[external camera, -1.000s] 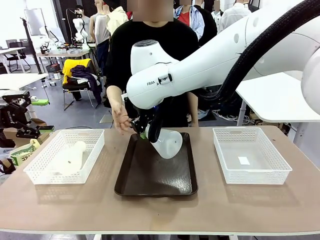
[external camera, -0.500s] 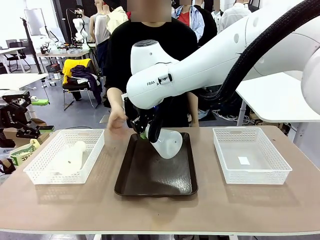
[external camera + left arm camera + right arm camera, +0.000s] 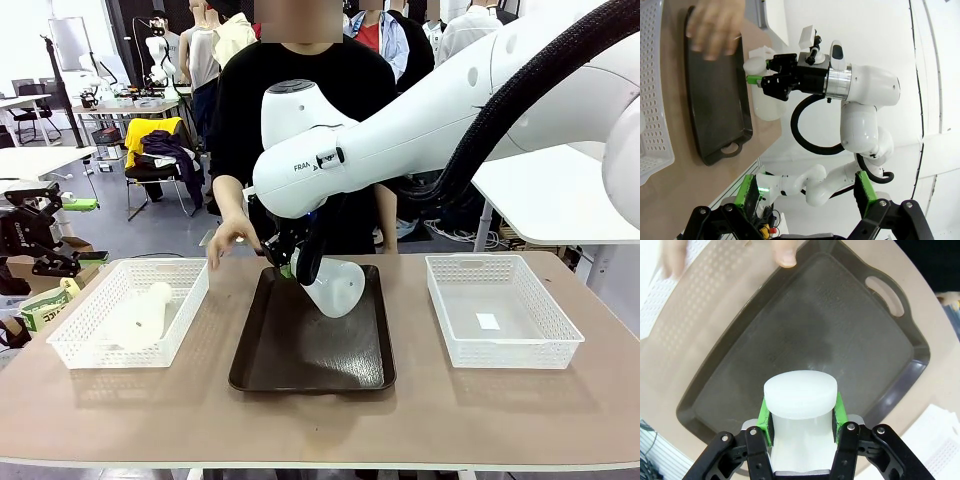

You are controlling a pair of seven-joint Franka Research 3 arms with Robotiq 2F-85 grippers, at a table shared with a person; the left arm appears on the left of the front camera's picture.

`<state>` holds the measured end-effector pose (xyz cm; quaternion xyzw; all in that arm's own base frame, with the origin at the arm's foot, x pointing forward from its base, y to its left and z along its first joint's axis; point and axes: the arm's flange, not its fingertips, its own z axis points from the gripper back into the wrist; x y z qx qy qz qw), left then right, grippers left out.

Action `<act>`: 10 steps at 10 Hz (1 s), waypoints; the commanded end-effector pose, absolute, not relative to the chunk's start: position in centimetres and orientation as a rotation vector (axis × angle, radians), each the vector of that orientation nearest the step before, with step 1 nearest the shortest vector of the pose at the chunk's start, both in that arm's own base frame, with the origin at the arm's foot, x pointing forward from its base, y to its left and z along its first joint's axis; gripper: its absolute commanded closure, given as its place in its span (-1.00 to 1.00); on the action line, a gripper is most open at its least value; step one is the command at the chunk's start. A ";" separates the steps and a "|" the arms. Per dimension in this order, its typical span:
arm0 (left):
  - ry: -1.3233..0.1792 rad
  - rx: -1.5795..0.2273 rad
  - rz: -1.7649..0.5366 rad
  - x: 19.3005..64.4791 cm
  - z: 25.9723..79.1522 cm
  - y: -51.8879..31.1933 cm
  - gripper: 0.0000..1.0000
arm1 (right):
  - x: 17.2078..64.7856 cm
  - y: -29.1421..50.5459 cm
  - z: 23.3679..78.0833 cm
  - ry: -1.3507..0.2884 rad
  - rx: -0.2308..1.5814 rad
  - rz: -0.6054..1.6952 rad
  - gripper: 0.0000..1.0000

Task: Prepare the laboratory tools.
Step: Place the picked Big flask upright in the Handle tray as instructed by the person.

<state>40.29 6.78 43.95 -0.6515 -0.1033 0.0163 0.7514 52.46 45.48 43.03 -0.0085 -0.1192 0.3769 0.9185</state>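
Note:
One frosted white conical flask (image 3: 336,287) hangs tilted over the far end of the dark brown tray (image 3: 300,350), neck up and to the left. My right gripper (image 3: 287,268) is shut on that neck; the right wrist view has the flask's neck (image 3: 800,395) clamped between the green pads of the right gripper (image 3: 800,415). Whether the base touches the tray I cannot tell. A second flask (image 3: 140,315) lies on its side in the left white mesh basket (image 3: 120,265). My left gripper (image 3: 805,185) is open, holding nothing, high off to the side of the table.
A person stands at the far side, one hand (image 3: 232,235) hovering near the tray's far left corner. Another white mesh basket (image 3: 560,350) stands at the right with a small white tag inside. Bare tabletop runs along the near edge.
The person's hand has drifted left, toward the left basket. Both arms and the held flask have stayed put.

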 end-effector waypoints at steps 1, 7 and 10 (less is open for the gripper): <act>-0.239 -1.426 0.025 40.3 44.0 6.9 -1.00 | 52.5 45.5 43.1 -0.254 -0.011 0.779 1.00; -0.239 -1.426 0.025 40.3 44.0 6.9 -1.00 | 52.4 42.9 43.7 -0.394 0.015 0.957 1.00; -0.239 -1.426 0.025 40.3 44.0 6.9 -1.00 | 53.1 40.5 42.7 -0.497 0.234 1.118 1.00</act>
